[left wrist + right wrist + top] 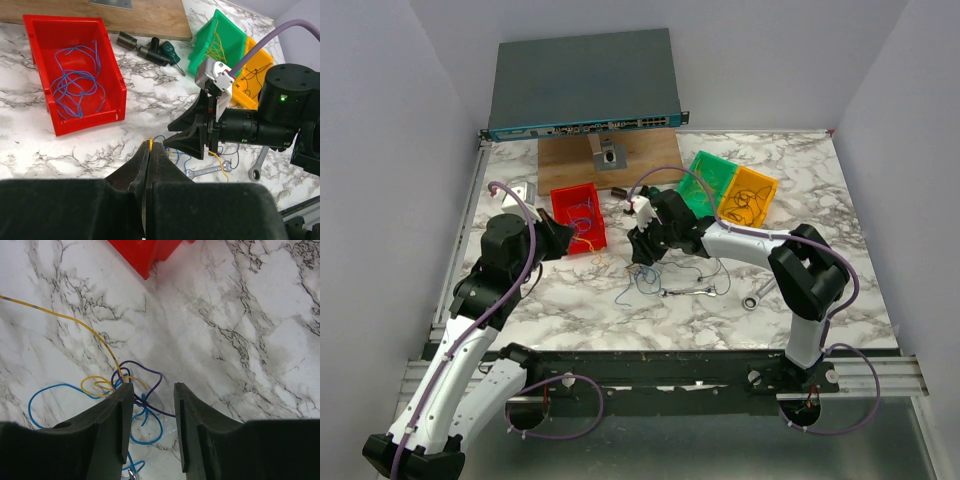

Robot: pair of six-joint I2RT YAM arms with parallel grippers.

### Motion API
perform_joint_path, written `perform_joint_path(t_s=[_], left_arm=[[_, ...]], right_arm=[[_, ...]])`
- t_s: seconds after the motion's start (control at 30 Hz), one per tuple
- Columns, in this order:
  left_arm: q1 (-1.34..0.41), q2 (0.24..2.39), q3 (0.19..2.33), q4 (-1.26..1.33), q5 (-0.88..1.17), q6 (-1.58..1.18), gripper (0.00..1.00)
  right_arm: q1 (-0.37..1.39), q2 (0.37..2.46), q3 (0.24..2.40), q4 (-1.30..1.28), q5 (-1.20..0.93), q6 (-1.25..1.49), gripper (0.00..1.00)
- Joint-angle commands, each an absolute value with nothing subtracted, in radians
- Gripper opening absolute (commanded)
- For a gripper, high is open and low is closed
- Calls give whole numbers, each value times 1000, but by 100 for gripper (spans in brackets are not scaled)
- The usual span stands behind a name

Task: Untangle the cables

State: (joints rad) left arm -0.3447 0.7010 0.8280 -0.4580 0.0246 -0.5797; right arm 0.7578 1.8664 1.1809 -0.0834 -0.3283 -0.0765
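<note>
The cables form a small knot [122, 377] of yellow, blue and purple wire on the marble table [240, 340], just in front of my right gripper [154, 389]. That gripper is open, tips down over the tangle [650, 280], and a blue loop [150, 432] and a purple strand [152, 374] lie in its gap. A yellow wire [75, 320] runs slack from the knot toward the upper left. My left gripper [149, 145] is shut on the yellow wire's end, whose tip shows between the fingertips. From above, the left gripper [570, 229] sits left of the right gripper [642, 262].
A red bin [112, 65] holding blue wires stands at the left. A green bin [708, 180] and a yellow bin [748, 195] stand at the back right. Two wrenches [688, 291] [757, 295] lie near the tangle. A screwdriver [167, 50] lies by a wooden board [610, 150].
</note>
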Motion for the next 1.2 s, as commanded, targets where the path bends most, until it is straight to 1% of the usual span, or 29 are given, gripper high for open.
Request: perform_joint_path(t_s=[0.0, 0.37, 0.67, 0.73, 0.77, 0.83, 0.87, 0.93, 0.97, 1.17], left_arm=[[-349, 688, 845, -462, -19, -569, 0], [-350, 685, 844, -465, -15, -568, 0], [-350, 684, 844, -468, -14, -566, 0], [-350, 683, 844, -468, -11, -566, 0], [-350, 682, 844, -468, -10, -566, 0], [-350, 684, 843, -468, -11, -566, 0], [-350, 686, 843, -468, -12, -566, 0], [-349, 685, 843, -469, -11, -566, 0], [-350, 684, 845, -470, -12, -565, 0], [-350, 677, 847, -475, -24, -564, 0]], right_arm=[[764, 1846, 1191, -108, -386, -97, 46], [764, 1780, 1151, -83, -392, -92, 47], [764, 1867, 1190, -130, -375, -110, 47], [764, 1879, 1196, -131, -365, -112, 45], [764, 1883, 1198, -132, -365, -113, 43], [764, 1886, 1205, -130, -373, -112, 35], [764, 1888, 1206, -130, -376, -112, 28], [764, 1874, 1203, -126, -359, -106, 7], [764, 1855, 1191, -110, -338, -93, 1], [763, 1711, 1103, -34, -193, -16, 1]])
